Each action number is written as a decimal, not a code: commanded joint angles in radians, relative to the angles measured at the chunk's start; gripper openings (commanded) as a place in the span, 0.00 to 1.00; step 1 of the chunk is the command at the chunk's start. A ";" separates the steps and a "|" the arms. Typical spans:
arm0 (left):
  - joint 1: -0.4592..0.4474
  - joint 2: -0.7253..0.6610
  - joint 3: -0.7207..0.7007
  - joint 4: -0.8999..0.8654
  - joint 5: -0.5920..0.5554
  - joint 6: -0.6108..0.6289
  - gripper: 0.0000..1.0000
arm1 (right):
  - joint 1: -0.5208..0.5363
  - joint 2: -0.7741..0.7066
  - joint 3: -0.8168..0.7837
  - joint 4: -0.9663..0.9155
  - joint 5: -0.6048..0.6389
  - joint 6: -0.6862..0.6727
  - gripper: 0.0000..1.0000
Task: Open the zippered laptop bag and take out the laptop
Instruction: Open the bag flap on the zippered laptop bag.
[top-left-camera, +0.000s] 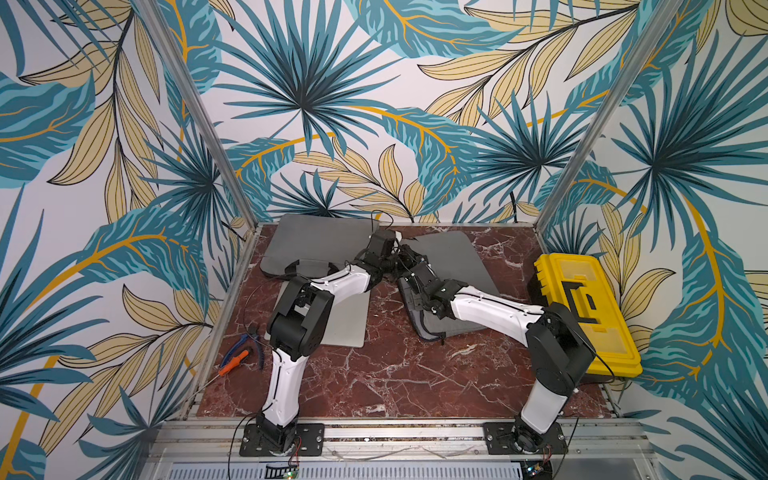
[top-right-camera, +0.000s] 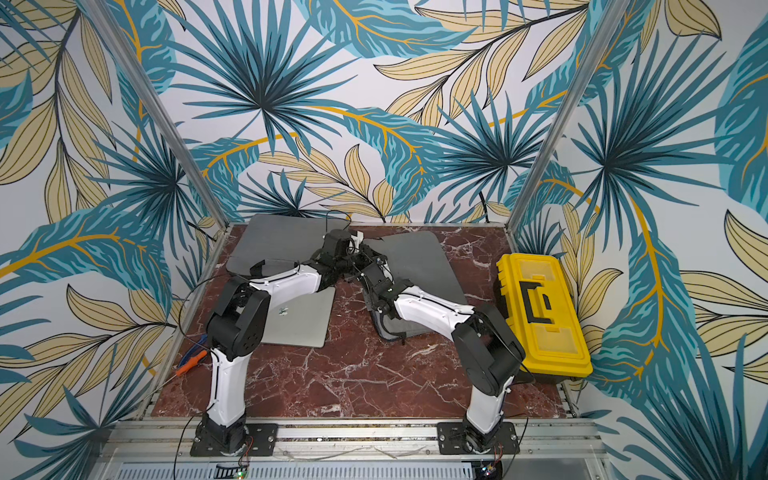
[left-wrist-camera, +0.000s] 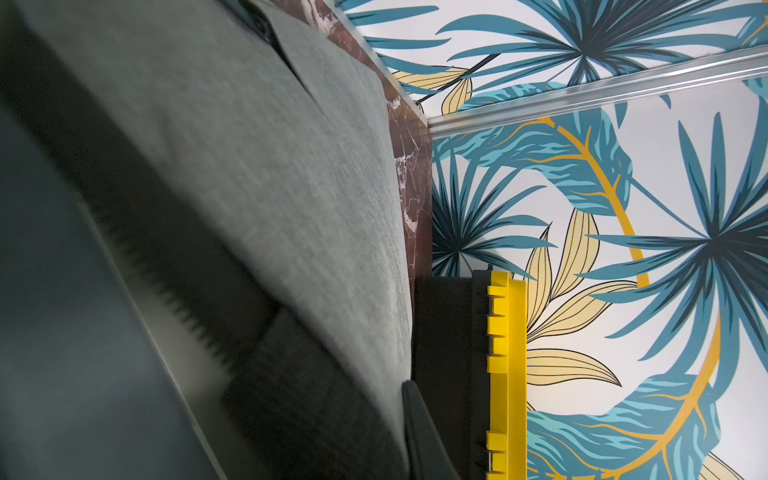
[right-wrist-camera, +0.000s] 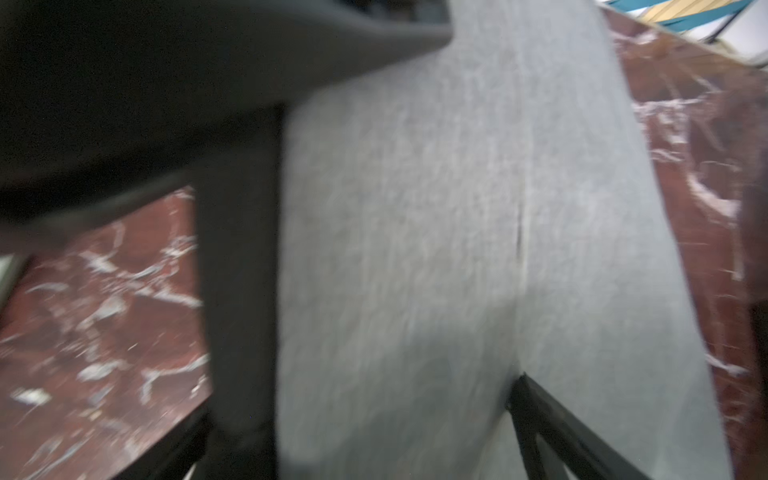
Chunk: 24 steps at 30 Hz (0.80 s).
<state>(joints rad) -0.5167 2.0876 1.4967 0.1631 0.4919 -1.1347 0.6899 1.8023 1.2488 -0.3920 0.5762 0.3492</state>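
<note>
Now: both arms are meeting at the upper-left corner of the bag (top-left-camera: 453, 266), just below the middle of the frame in both top views.
Left end effector (top-left-camera: 397, 241): appearing to be pinching the bag's edge. In the left wrist view grey cloth is filling the gap beside its toothed pad (left-wrist-camera: 174, 299).
Right end effector (top-left-camera: 427, 291): standing spread over the cloth and gripping nothing. One finger (right-wrist-camera: 552, 428) is showing at the lower right of its wrist view.
Laptop (top-left-camera: 345, 328): a silver one is lying left of centre on the worktop (top-left-camera: 395, 374), under the left arm, its upper edge meeting a second bag (top-left-camera: 316, 237). Whether another is sitting inside the bag, I cannot tell.
Risk, slip: soft cloth may be sliding out of the pinch under a pull.
Risk, drag: with nothing pinning it, the whole bag is likely to be skating over the glossy worktop instead of unzipping.
Risk, clash: the end effectors are crowding each other, and cables could be snagging.
Materials: the bag is looking like padded heathered weave with rounded corners and dark trim. The laptop is a flat matte metal slab. The worktop is polished red-brown marble, white-veined.
</note>
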 joint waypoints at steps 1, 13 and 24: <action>-0.002 -0.081 -0.034 0.038 -0.001 0.005 0.16 | 0.002 0.024 0.028 -0.005 0.161 0.042 0.97; 0.037 -0.157 -0.136 0.038 -0.030 0.000 0.57 | -0.036 -0.008 0.007 0.098 0.190 -0.012 0.16; 0.118 -0.341 -0.420 0.038 -0.101 0.036 1.00 | -0.067 -0.098 0.018 0.119 0.091 -0.078 0.08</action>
<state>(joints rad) -0.4023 1.7714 1.1488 0.1955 0.4149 -1.1229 0.6254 1.7641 1.2545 -0.3401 0.6903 0.2913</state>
